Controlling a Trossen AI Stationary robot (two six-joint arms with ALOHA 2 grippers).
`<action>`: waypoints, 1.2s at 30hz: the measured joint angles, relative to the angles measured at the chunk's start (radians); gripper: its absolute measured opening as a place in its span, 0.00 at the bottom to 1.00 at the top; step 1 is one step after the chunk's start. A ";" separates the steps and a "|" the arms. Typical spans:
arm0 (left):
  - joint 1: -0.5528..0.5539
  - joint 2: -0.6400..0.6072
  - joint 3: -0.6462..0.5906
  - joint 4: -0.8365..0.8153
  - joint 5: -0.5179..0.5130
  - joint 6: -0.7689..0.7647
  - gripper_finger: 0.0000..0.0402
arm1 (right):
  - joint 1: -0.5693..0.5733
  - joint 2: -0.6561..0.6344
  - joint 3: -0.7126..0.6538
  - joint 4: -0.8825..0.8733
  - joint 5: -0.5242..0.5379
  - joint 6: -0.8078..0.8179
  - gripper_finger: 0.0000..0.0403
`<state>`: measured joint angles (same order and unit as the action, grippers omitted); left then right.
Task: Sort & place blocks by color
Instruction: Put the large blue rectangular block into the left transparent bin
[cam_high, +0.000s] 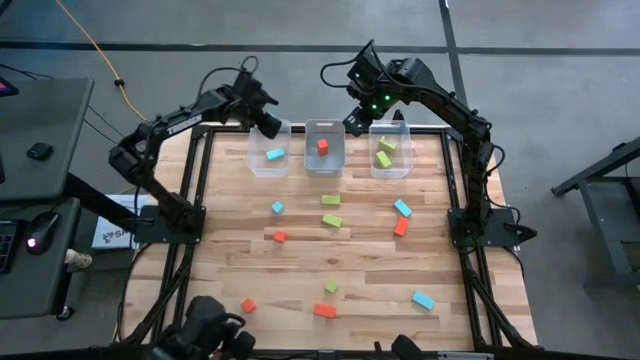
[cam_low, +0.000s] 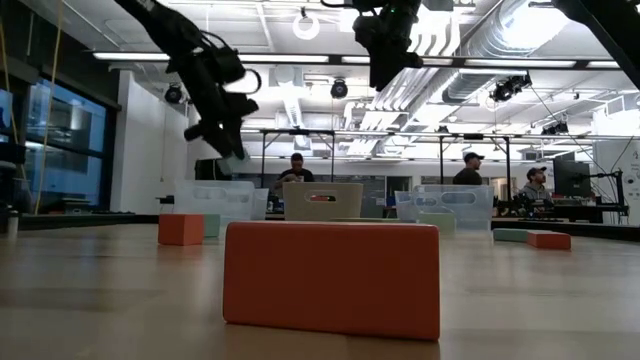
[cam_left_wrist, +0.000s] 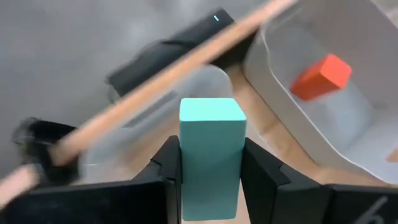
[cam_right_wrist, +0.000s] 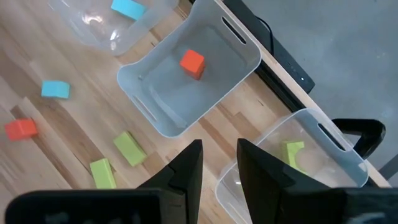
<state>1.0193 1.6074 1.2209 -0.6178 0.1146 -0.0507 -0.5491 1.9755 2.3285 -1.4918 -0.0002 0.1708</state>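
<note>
A light blue block (cam_left_wrist: 209, 155) is being held upright between the closed-in fingers of the left gripper (cam_high: 268, 124), its long axis pointing out past the fingertips. In the high view that gripper is being held over the back edge of the left bin (cam_high: 268, 152), so the drop spot is lying at roughly 6 o'clock from the tool, just beside it; one blue block (cam_high: 274, 154) is already lying inside that bin. The middle bin (cam_high: 325, 146) with its red block (cam_high: 323, 145) is sitting at about 3 o'clock from the left gripper. The right gripper (cam_high: 357, 118) is being held narrowly parted and empty, above the gap between the middle bin and the right bin (cam_high: 390, 150), which holds green blocks (cam_high: 385, 152). The left arm is judged nearer to the blue bin. More blocks are being left scattered on the table (cam_high: 230, 260).
</note>
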 joint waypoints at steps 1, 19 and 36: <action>-0.003 0.014 0.000 0.000 0.014 -0.006 0.19 | 0.000 0.000 0.000 0.000 0.000 0.008 0.23; -0.014 0.228 0.002 -0.066 0.038 -0.024 0.19 | 0.000 0.000 0.000 0.000 0.002 0.038 0.23; -0.035 0.236 0.001 -0.067 0.036 0.002 0.25 | 0.000 0.000 0.000 0.000 0.015 0.038 0.23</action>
<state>0.9844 1.8439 1.2224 -0.6846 0.1508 -0.0487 -0.5491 1.9755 2.3283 -1.4917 0.0147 0.2092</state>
